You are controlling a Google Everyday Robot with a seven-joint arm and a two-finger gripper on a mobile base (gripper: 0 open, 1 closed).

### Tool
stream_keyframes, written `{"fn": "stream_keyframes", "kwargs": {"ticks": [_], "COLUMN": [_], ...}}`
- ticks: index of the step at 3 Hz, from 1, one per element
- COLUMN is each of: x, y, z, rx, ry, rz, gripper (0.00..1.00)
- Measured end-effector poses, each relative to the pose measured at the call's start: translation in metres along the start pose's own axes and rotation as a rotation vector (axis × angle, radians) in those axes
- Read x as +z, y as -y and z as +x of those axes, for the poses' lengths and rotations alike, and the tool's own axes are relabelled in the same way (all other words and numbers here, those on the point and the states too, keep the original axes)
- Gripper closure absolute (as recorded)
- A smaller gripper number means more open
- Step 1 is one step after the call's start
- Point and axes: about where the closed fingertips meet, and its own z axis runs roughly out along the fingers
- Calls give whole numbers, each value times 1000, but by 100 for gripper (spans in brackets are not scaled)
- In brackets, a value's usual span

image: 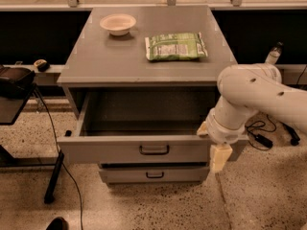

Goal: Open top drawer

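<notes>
The top drawer point(115, 150) of the grey cabinet point(105, 61) stands pulled far out toward me. Its wide flat front carries a small black pull handle point(154, 150) at centre, and its deep grey interior point(144, 114) shows nothing inside. My gripper point(218, 157), cream-coloured at the end of the white arm point(254, 95), sits at the right end of the drawer front, against its corner. The arm reaches in from the right and hides that end of the drawer.
A white bowl point(118, 23) and a green bag point(176, 46) lie on the cabinet top. A lower drawer point(153, 175) shows shut beneath. A black stand point(14, 80) with a leg and cable is at left. Cables point(259, 135) and a bottle point(273, 54) are at right.
</notes>
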Motion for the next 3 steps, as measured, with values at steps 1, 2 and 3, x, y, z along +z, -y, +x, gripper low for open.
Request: {"fn": "stream_keyframes", "kwargs": {"ticks": [1,2,3], "x": [-38,-63,-68], "y": [-31,-16,36], "z": [0,-7,-23], "rx": [2,-3,1], "ry": [-13,-12,20], "rz": [-29,17,72], "gripper": [30,33,51]}}
